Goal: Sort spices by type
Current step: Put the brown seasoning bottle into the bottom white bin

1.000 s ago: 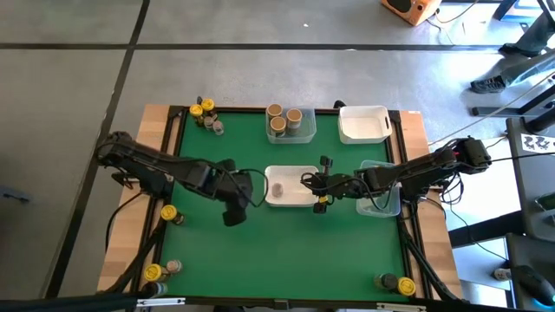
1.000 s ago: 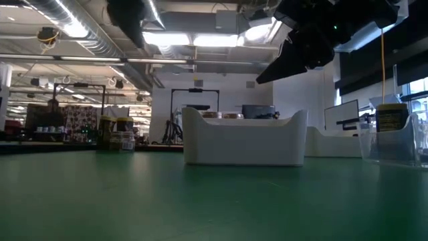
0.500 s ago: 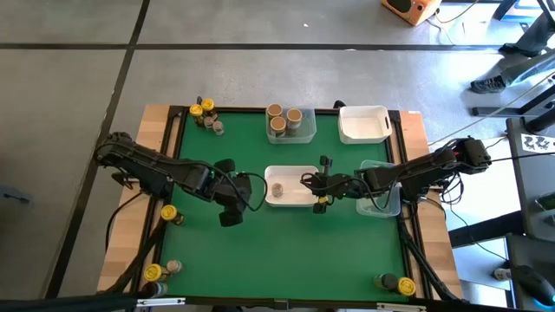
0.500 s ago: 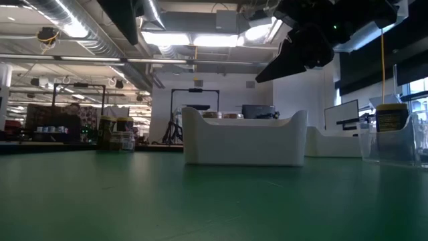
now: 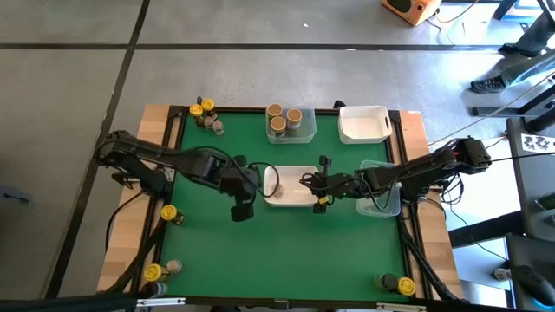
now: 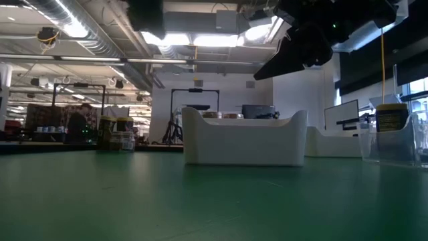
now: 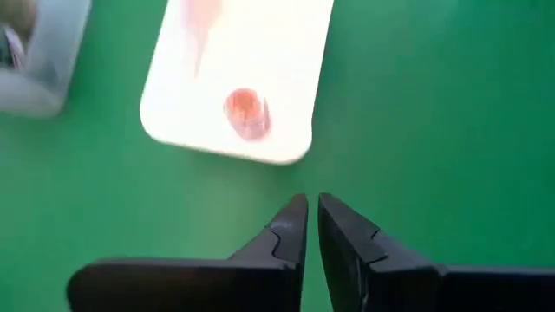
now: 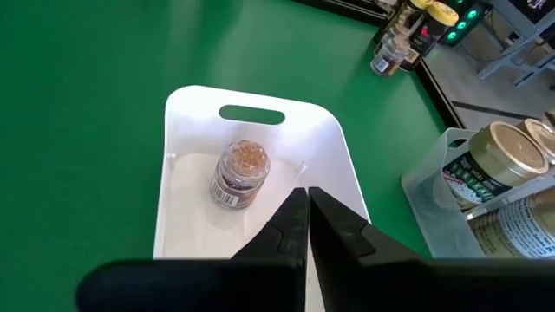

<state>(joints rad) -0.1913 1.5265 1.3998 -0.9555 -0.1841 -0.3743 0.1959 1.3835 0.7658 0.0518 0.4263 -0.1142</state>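
Note:
One small spice jar [image 8: 240, 173] with a clear body stands upright on its base in the white tray [image 5: 299, 198] at the table's middle. It also shows in the left wrist view, jar [image 7: 245, 113]. My left gripper [image 7: 310, 212] is shut and empty, and it hovers above the green mat just left of the tray, gripper [image 5: 264, 180]. My right gripper [image 8: 305, 204] is shut too and hangs over the tray's right part, gripper [image 5: 305, 180], clear of the jar. In the low view it hangs high above the tray, right gripper [image 6: 267, 70].
A clear tray [image 5: 290, 132] with three tan-lidded jars and an empty white tray [image 5: 364, 134] stand at the far edge. A clear tray [image 5: 388, 206] lies under my right arm. Loose jars stand at the far left corner [image 5: 205, 114], the left edge [image 5: 167, 212] and both near corners [image 5: 156, 270], [image 5: 395, 282].
My left gripper has gone toward the table's right edge and has come up to the white tray's left end. The jar in the tray has stayed where it was.

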